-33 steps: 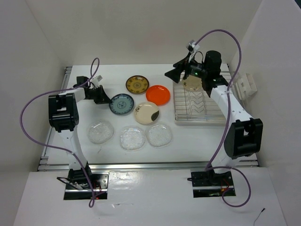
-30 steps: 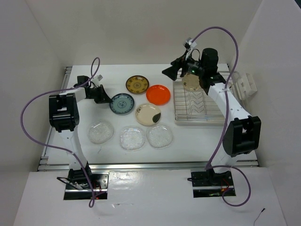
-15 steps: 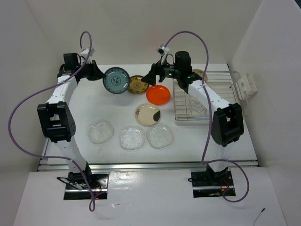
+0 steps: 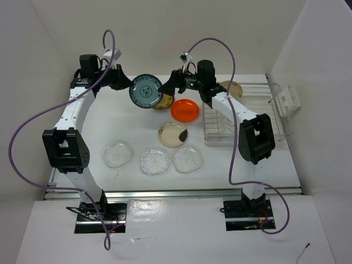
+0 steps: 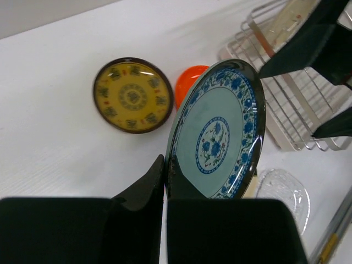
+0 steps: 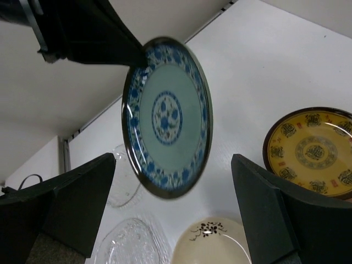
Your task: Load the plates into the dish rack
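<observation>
Handover step, I judge: left fingers (image 5: pixel 142 190) pinch the teal plate (image 4: pixel 146 91) upright in air, upper centre of overhead frame; right fingers (image 6: pixel 77 192) gape facing it, apart. Next, right must close on its rim before left lets go. Eight in all: tan plate (image 4: pixel 231 88) in the dish rack (image 4: pixel 275 118), teal aloft, six on bench (image 4: pixel 110 121); one rack.

Bright even overhead light; soft shadows; wrist views slightly blurred; glare on teal plate (image 5: pixel 217 132).

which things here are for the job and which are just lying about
Job: teal plate in left gripper; tan plate in rack; orange plate, brown plate, cream plate, glass plates.
Lying about: white bracket beside the rack; metal rail.
</observation>
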Robot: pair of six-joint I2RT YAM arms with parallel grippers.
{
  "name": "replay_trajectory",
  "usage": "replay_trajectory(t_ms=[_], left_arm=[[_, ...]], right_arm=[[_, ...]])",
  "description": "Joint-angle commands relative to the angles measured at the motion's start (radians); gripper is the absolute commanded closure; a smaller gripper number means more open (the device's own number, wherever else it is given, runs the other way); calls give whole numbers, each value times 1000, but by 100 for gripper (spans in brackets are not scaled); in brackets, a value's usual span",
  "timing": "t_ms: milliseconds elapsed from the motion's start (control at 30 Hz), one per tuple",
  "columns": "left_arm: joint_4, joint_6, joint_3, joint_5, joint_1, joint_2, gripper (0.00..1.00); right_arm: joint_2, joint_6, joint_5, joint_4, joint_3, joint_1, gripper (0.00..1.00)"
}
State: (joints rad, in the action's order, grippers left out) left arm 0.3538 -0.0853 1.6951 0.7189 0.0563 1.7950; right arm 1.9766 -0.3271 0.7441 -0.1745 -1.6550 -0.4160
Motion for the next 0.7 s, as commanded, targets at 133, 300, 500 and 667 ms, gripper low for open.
replay_trajectory(t_ms=[133, 300, 500, 667], left_arm=[[-27, 1, -18, 45, -68, -85, 100], [-36, -10, -18, 45, -69, -95, 100], [-12, 12, -28, 22, -69, -105, 74], [47, 74, 5, -12, -58, -135, 0]], right_arm=[[47, -46, -6, -82, -61, -40, 14], [56, -3, 12, -23, -81, -40, 65], [4, 218, -41, 134, -144, -40, 100], [-172, 536, -222, 158, -86, 18, 100]])
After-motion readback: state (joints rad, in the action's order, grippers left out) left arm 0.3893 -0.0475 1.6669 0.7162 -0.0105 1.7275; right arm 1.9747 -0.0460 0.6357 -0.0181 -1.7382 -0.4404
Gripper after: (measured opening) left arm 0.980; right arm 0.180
